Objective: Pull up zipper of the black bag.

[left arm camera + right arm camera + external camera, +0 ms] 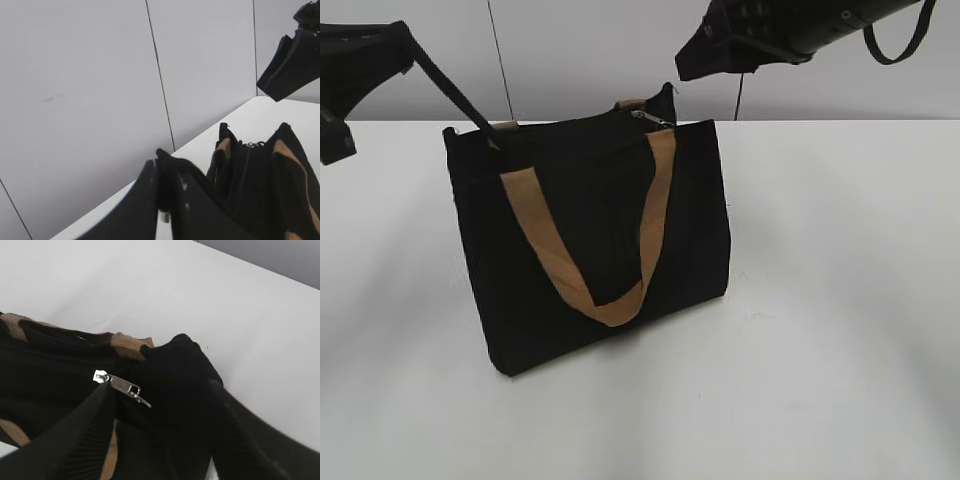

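Observation:
The black bag [590, 240] stands upright mid-table, a tan handle hanging down its front. The zipper runs along its top; the silvery pull tab [651, 120] sits near the right end and also shows in the right wrist view [124, 387] and the left wrist view [251, 144]. My left gripper [482, 127] is shut on a black strap that runs down to the bag's top left corner [164, 172]. My right gripper [692, 62] hovers above the bag's right end, clear of it. In the right wrist view its fingers [160, 392] are open around the pull tab, not gripping it.
The white table [840, 300] runs out on all sides of the bag. A grey panelled wall [580, 50] stands behind it. The bag's second tan handle [131, 342] lies at the far side of the top.

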`<action>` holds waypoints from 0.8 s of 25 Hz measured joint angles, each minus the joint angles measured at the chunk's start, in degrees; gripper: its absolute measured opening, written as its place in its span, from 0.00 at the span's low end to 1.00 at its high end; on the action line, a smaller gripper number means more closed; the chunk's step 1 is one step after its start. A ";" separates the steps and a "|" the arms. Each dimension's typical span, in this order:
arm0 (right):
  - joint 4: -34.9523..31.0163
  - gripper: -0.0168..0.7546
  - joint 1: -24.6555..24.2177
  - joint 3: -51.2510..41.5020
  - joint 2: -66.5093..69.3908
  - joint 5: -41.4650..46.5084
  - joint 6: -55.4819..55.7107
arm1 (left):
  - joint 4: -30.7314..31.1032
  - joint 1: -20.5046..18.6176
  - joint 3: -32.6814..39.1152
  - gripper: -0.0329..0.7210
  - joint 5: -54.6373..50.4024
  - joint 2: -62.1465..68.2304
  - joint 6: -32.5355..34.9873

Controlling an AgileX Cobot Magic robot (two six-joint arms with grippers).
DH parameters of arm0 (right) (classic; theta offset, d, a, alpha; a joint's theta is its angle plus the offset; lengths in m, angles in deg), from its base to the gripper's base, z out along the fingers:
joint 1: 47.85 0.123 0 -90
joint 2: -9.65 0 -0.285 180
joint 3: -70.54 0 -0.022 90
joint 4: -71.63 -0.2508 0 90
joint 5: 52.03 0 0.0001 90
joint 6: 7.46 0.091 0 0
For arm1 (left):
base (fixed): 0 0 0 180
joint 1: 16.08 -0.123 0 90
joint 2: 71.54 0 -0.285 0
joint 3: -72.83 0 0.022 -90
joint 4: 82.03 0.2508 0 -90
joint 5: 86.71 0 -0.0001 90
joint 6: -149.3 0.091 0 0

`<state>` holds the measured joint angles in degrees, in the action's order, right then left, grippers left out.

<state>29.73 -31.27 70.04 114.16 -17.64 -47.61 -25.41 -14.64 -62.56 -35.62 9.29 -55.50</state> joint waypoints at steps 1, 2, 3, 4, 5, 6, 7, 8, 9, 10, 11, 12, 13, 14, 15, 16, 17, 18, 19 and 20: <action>-0.06 0.64 0.00 0.00 0.00 0.00 0.06 | 0.00 0.00 0.00 0.08 0.00 0.00 0.00; -0.07 0.68 0.00 0.00 0.00 0.00 0.06 | 0.00 0.00 0.00 0.08 0.00 0.00 0.00; -0.07 0.70 0.00 0.00 0.00 0.00 0.06 | 0.00 0.00 0.00 0.08 0.00 0.00 0.00; -0.07 0.71 0.00 0.00 0.00 0.00 0.06 | 0.00 0.00 0.00 0.08 0.00 0.00 0.00; -0.12 0.72 0.00 0.00 0.00 0.00 0.10 | 0.00 0.00 0.00 0.08 0.00 0.00 0.00; -0.12 0.73 0.00 0.00 0.00 0.00 0.10 | 0.00 0.00 0.00 0.08 0.00 0.00 0.00; -0.12 0.73 0.00 0.00 0.00 -0.10 0.10 | 0.00 0.00 0.00 0.08 0.00 0.00 0.00; -0.12 0.73 0.00 0.00 0.00 -0.07 0.10 | 0.00 0.00 0.00 0.08 0.00 0.00 0.00; -0.12 0.73 0.00 0.00 0.00 -0.07 0.10 | -0.15 0.00 0.00 0.08 0.00 0.00 0.00; -0.12 0.73 0.00 0.00 0.00 -0.11 0.10 | -0.41 0.00 0.00 0.09 0.00 0.00 0.00; -0.12 0.73 0.00 0.00 0.00 -0.11 0.10 | -0.86 0.00 0.00 0.11 -0.05 0.00 0.00; -0.12 0.73 0.00 0.00 0.00 -0.13 0.10 | -1.74 0.00 0.00 0.13 -0.05 0.00 0.00; -0.12 0.73 0.00 0.00 0.00 -0.18 0.13 | -3.21 0.00 0.00 0.17 0.00 0.00 0.00; -0.06 0.73 0.00 0.00 0.00 -0.18 0.17 | -4.81 0.00 -0.05 0.24 0.05 0.00 0.00; -0.06 0.73 0.00 0.00 0.00 -0.18 0.17 | -6.82 0.00 -0.05 0.31 0.12 0.00 0.00; -0.06 0.73 0.00 0.00 0.00 -0.20 0.17 | -8.84 0.00 -0.05 0.39 0.23 0.00 0.00; -0.11 0.73 0.00 0.00 0.00 -0.24 0.17 | -10.20 -0.02 -0.11 0.48 0.34 0.00 0.00; -0.11 0.73 0.00 0.00 0.00 -0.36 0.17 | -11.38 -0.08 -0.11 0.57 0.34 0.00 0.00; -0.11 0.73 0.00 0.00 0.00 -0.38 0.17 | -12.05 -0.08 -0.11 0.63 0.34 0.00 -0.02; -0.11 0.73 0.00 0.00 0.00 -0.42 0.17 | -12.35 -0.08 -0.11 0.69 0.34 0.00 -0.07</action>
<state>29.63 -31.27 70.04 114.16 -18.06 -47.44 -37.76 -14.72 -62.67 -35.28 9.29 -55.57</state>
